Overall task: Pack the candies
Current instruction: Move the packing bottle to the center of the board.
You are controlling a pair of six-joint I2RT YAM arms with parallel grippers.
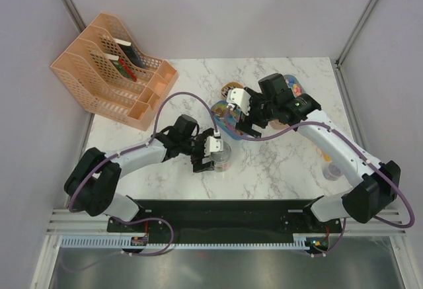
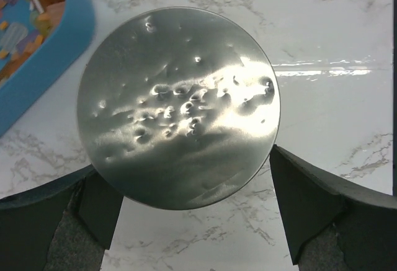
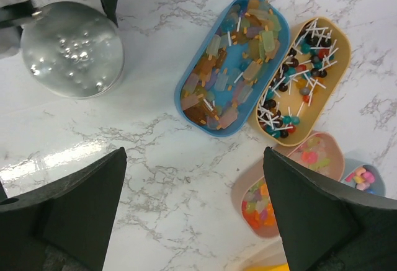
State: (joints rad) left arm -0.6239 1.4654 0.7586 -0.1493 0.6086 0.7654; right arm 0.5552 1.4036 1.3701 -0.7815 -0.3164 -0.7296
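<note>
A strip of bare counter [image 3: 155,153] separates one long side of the blue tray [image 3: 232,66] from the round steel tin [image 3: 71,51], which sits between the open left fingers [image 2: 304,209]. The tan tray [image 3: 304,79] touches the blue tray's other long side, the pink tray [image 3: 288,184] just past it. Off the blue tray's end, open counter lies under the spread right fingers [image 3: 68,209]. The peach file rack [image 1: 112,71] stands well apart.

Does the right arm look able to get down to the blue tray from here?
Probably yes: the right gripper hangs open beside the blue tray, nothing between; the left gripper is open around the silver tin, off to the side.
</note>
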